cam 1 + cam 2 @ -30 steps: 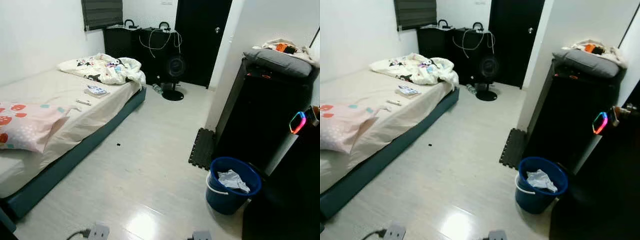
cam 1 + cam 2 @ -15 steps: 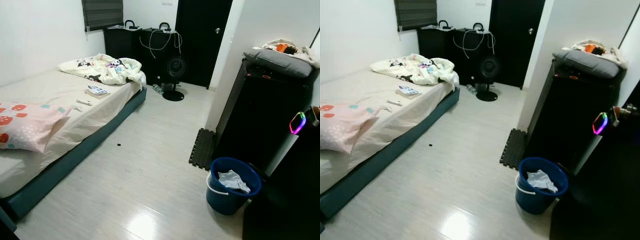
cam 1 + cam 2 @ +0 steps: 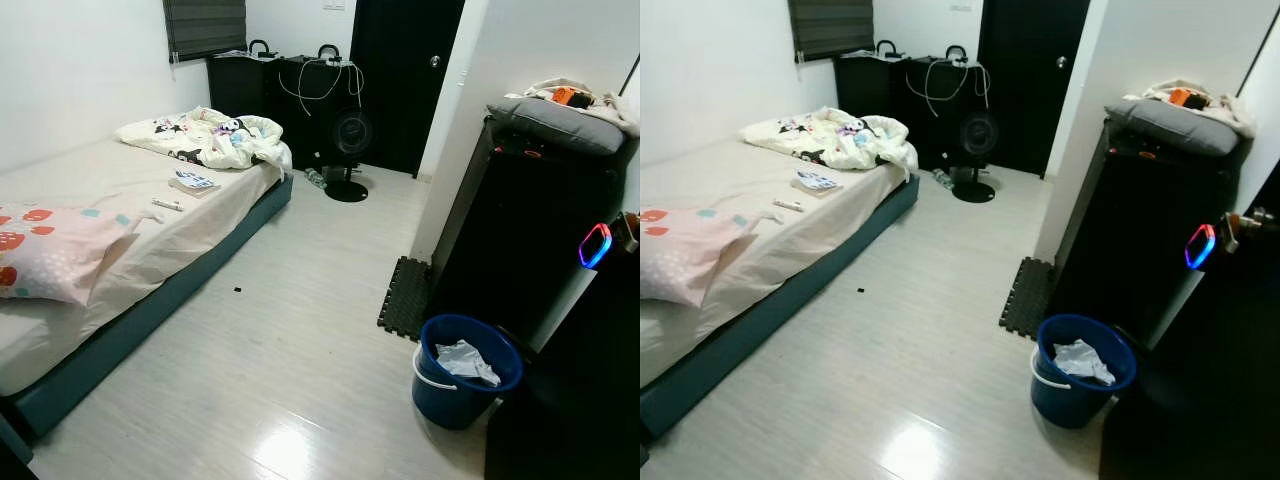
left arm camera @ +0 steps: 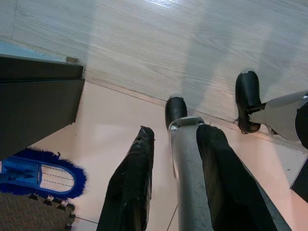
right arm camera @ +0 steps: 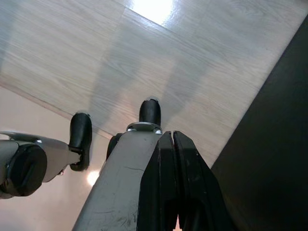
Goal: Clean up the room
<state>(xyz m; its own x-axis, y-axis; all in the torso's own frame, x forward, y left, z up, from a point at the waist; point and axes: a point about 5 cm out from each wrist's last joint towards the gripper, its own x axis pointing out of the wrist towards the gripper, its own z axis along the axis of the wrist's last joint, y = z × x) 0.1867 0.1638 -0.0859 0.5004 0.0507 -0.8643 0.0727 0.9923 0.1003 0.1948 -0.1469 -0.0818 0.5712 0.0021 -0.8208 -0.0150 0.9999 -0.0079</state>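
Observation:
A low bed (image 3: 120,200) runs along the left wall. On it lie a pink pillow (image 3: 50,250), a crumpled printed blanket (image 3: 210,135), a book (image 3: 193,181) and a small white object (image 3: 167,204). A dark speck (image 3: 237,289) lies on the pale wood floor. A plastic bottle (image 3: 315,178) lies by the fan (image 3: 350,135). A blue bucket (image 3: 440,400) at the right holds crumpled white paper (image 3: 465,360). My left gripper (image 4: 178,132) hangs open over the floor. My right gripper (image 5: 172,134) hangs shut and holds nothing.
A tall black cabinet (image 3: 510,230) topped by a grey cushion (image 3: 555,122) stands at the right, with a black foam mat (image 3: 405,297) at its foot. A black door and dark luggage close the far end. A blue mop head (image 4: 38,175) lies near my feet.
The two grey parts of my arms at the bottom edge have left the picture. Nothing in the room has moved.

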